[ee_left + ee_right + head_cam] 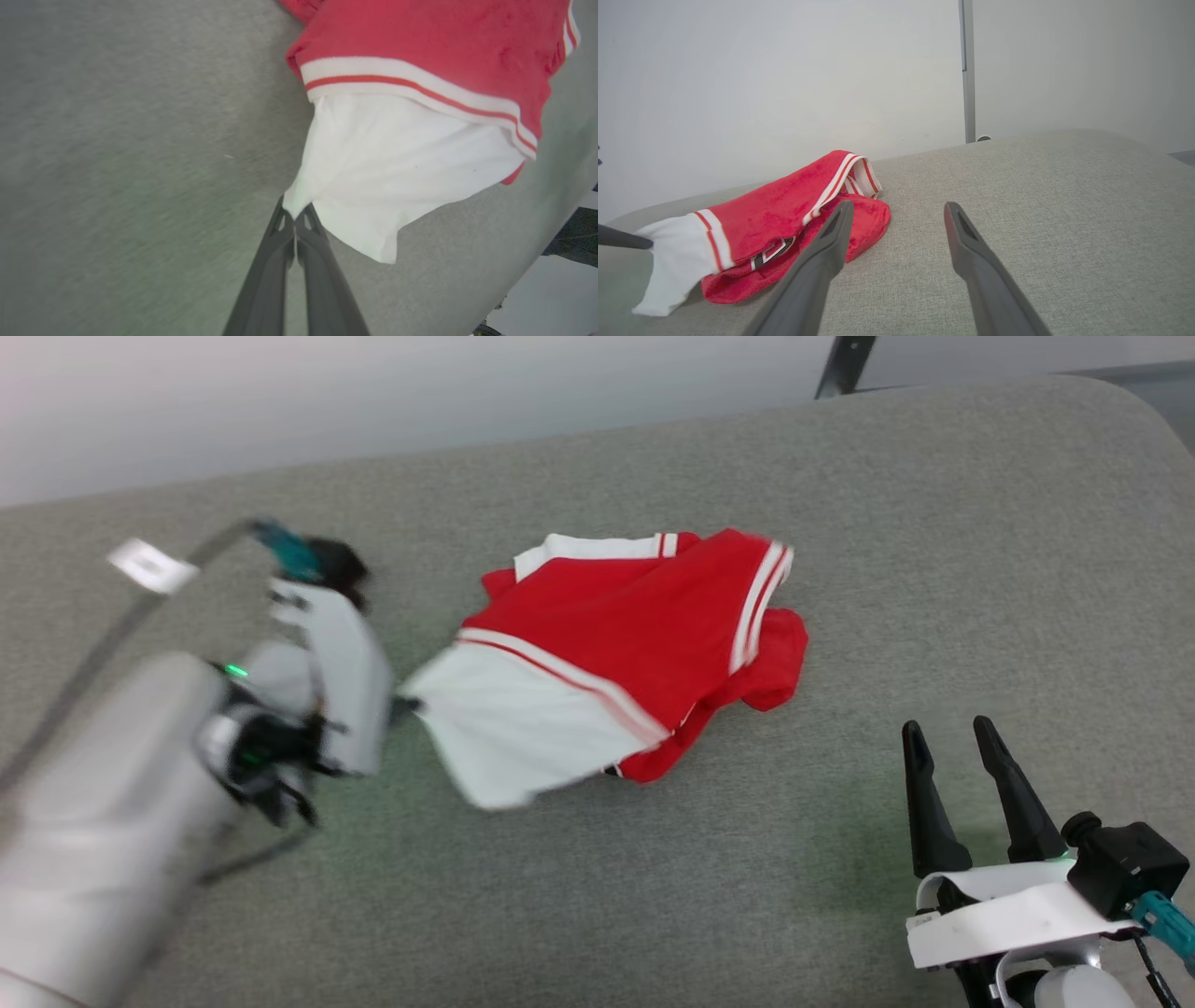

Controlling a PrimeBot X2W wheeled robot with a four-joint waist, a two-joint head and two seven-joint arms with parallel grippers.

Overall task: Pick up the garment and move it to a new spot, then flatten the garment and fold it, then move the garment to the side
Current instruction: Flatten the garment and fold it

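Garment (pixel 635 644) lay bunched near the middle of the grey fabric surface (pixel 934 523) in front of your robot — red body rumpled, one white sleeve (pixel 504 728) drawn out toward the robot's left. Your left gripper (pixel 295 219) had its two dark fingers pressed together on the edge of that sleeve, the white cloth pinched between the tips. Your right gripper (pixel 948 728) stood well apart from the garment at the lower right — fingers spread, nothing between them, pointing out over bare fabric.
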